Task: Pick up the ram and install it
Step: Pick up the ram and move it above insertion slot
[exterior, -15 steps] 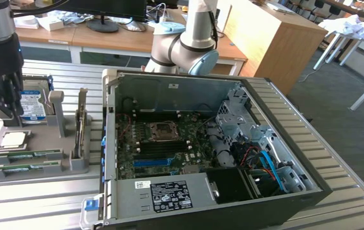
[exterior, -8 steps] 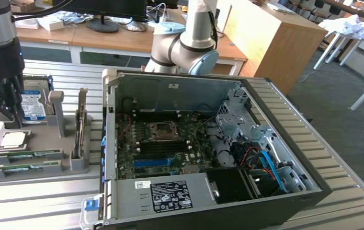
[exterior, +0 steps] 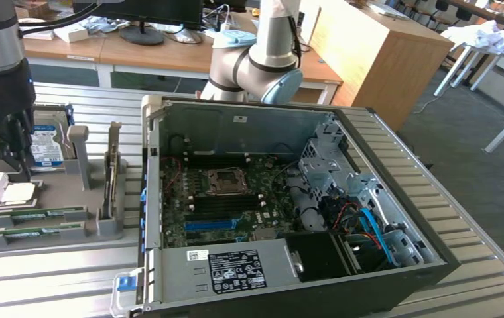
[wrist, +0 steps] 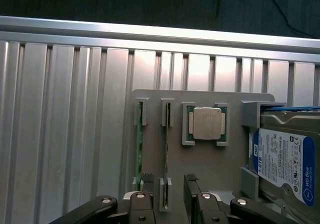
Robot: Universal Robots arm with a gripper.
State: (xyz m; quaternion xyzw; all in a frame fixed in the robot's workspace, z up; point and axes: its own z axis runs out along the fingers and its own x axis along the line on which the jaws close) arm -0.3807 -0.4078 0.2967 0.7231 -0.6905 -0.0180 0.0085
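Gripper (wrist: 168,180) released, jaws part open, nothing held. I see it hovering over the gray holder (exterior: 101,228), which sits on the counter (exterior: 58,278) at 9 o'clock of the open PC case (exterior: 234,126) in the exterior view. Ram (wrist: 165,149) stands on edge in its holder slot, in line between the fingertips, untouched. 2nd stick (wrist: 139,154) sits just beside it. Processor (wrist: 206,124) and hard drive (wrist: 285,164) are on the ram's other side.

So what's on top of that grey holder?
On the grey holder: a green ram stick, a second ram stick, a processor chip and a blue-labelled hard drive. The open jaws straddle only one stick's near end.
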